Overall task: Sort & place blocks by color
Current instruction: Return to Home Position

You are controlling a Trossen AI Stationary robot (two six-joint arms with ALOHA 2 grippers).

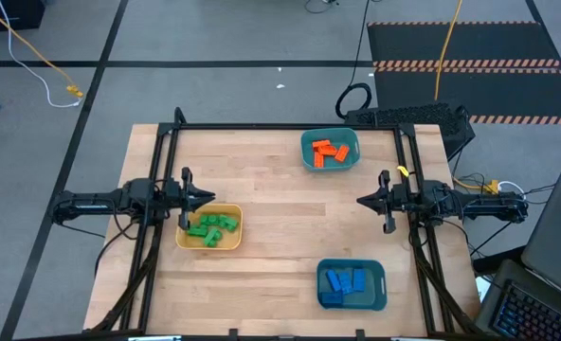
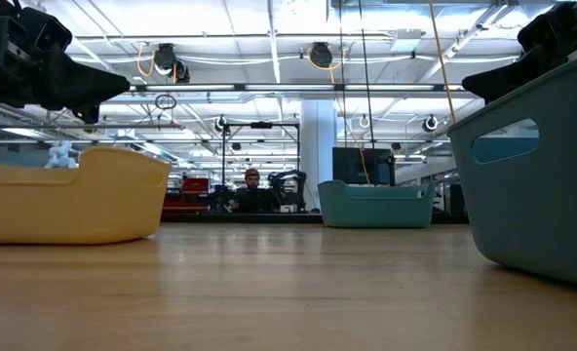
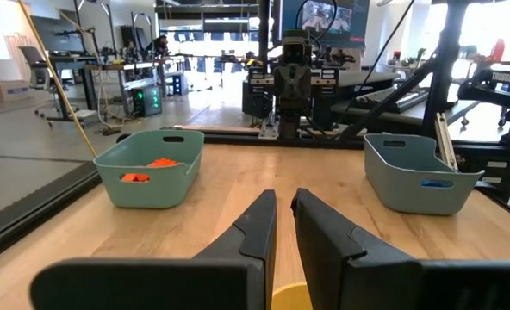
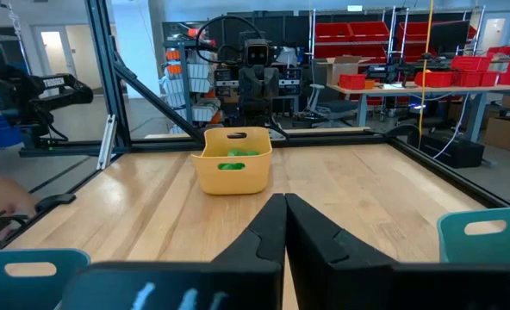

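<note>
Left end effector (image 1: 203,197) is held slightly open and right end effector (image 1: 364,201) closed, both empty over the worktop (image 1: 280,237). The blocks (image 1: 211,227) lie sorted in trays (image 1: 239,227), so only retreat home is judged outstanding.

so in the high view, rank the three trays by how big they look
1. lower teal tray, with the blue blocks
2. yellow tray, nearly the same
3. upper teal tray, with the orange blocks, slightly smaller
</note>
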